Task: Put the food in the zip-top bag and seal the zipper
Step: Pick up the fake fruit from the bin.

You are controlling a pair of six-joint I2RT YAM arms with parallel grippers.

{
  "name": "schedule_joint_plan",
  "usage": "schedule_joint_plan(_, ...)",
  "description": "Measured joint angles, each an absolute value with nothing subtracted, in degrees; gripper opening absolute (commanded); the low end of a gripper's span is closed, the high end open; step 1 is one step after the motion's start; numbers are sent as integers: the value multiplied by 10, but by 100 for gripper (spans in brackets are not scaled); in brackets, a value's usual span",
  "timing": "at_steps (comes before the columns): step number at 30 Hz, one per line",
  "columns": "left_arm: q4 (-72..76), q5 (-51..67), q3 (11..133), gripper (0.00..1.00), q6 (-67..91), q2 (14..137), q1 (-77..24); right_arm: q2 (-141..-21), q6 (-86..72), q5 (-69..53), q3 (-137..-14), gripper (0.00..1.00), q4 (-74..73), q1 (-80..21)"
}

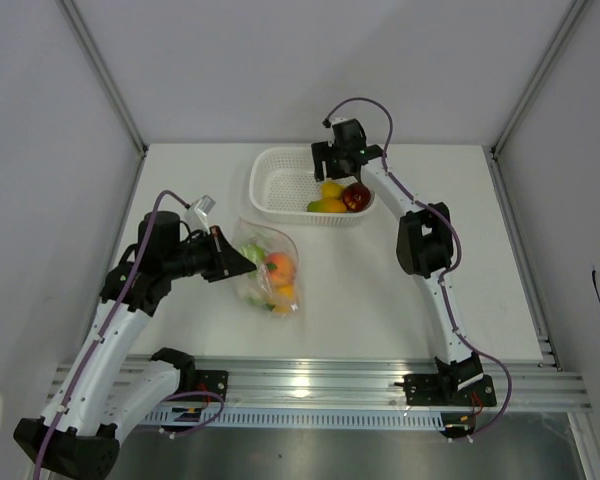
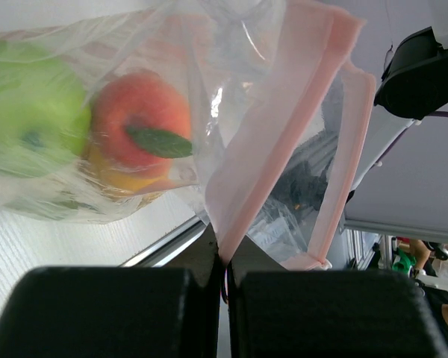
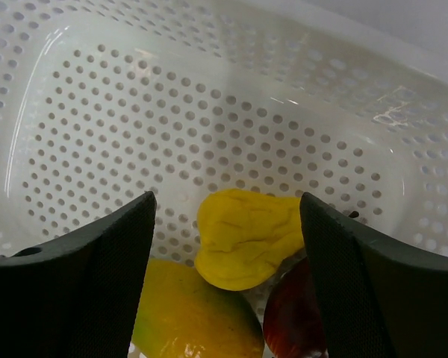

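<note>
The zipper [image 2: 284, 127] of the zip-top bag [image 2: 134, 45] is pinched by the closed left gripper [image 2: 224, 261] to steady it; the right gripper [image 3: 225, 212] is spread wide, empty, astride the yellow fruit [image 3: 243, 242] for grasping.

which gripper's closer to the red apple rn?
Right. The right gripper hangs open over the basket, right by the red apple; the left gripper is shut on the edge of the bag, away from the basket.
</note>
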State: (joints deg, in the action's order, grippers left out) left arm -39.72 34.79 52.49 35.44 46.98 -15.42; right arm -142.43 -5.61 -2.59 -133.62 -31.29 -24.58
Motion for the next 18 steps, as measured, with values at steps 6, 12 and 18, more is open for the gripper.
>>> schedule_joint_plan(6, -395, 349, 520, 1, 355, 470, -154, -1424, -56, -24, -1290, 79, -307, -246)
schedule_joint_plan(12, -395, 350, 514, 1, 355, 469, -154, -1423, -53, -22, -1254, 73, -297, -247)
schedule_joint_plan(18, -395, 352, 514, 1, 355, 468, -154, -1423, -47, -20, -1241, 47, -291, -250)
